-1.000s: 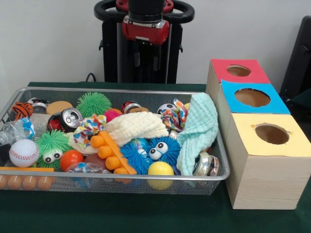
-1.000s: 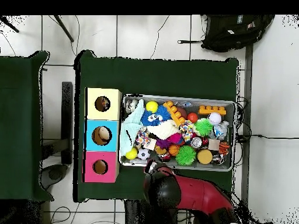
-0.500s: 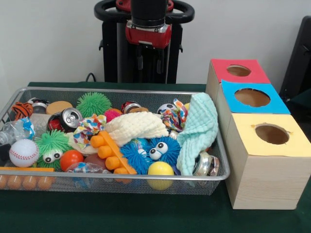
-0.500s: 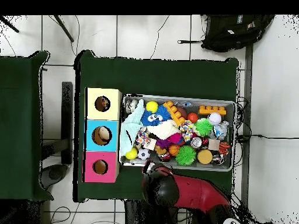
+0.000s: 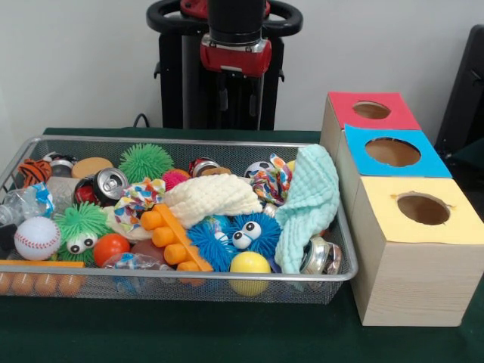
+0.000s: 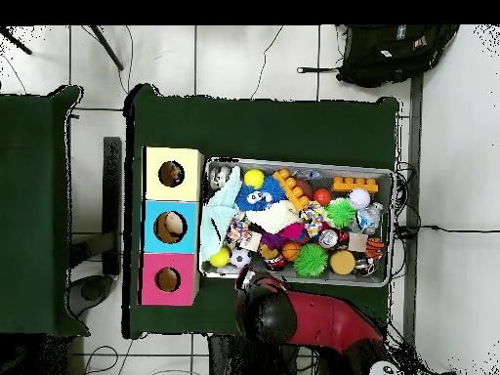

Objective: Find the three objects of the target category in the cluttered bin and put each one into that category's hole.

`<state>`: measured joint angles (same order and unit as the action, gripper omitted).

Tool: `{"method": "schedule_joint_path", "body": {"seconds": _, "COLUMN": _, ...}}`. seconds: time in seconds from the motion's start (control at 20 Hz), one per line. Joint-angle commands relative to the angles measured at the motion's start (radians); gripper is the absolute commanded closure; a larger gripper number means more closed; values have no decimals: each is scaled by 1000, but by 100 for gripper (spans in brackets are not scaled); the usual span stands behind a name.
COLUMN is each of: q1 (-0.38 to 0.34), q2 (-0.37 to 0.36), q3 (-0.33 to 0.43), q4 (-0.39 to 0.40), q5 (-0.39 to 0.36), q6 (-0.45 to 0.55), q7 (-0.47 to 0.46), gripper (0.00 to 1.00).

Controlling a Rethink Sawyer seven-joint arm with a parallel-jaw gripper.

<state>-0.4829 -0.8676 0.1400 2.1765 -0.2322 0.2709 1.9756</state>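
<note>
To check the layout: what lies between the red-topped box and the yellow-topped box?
The blue-topped box sits between the red-topped box and the yellow-topped box, touching both; the front view and overhead view both show it.

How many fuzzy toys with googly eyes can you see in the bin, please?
2: a green fuzzy toy near the baseball, a blue fuzzy toy behind the yellow ball. Clutter may hide more.

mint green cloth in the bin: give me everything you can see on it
The mint green cloth looks like soft waffle-textured fabric, crumpled, not folded. It lies at the bin's end nearest the boxes, heaped high, with one edge draped over the wire rim toward the yellow-topped box. Its lower end hangs down beside the blue fuzzy toy with googly eyes and over a shiny can. A multicolored knotted rope toy lies against its inner side. The overhead view shows it as a pale strip along that same end.
</note>
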Motion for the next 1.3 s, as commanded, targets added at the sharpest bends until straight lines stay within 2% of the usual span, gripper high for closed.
{"method": "schedule_joint_path", "body": {"seconds": 0.05, "q1": -20, "q2": 32, "q3": 81, "q4": -76, "q5": -47, "q6": 5, "q7": -6, "gripper": 0}}
{"method": "schedule_joint_path", "body": {"seconds": 0.7, "q1": -9, "q2": 41, "q3": 83, "q4": -89, "q5": -40, "q6": 14, "q7": -1, "gripper": 0}}
{"method": "schedule_joint_path", "body": {"seconds": 1.3, "q1": 29, "q2": 112, "q3": 57, "q4": -123, "q5": -39, "q6": -47, "q7": 39, "gripper": 0}}
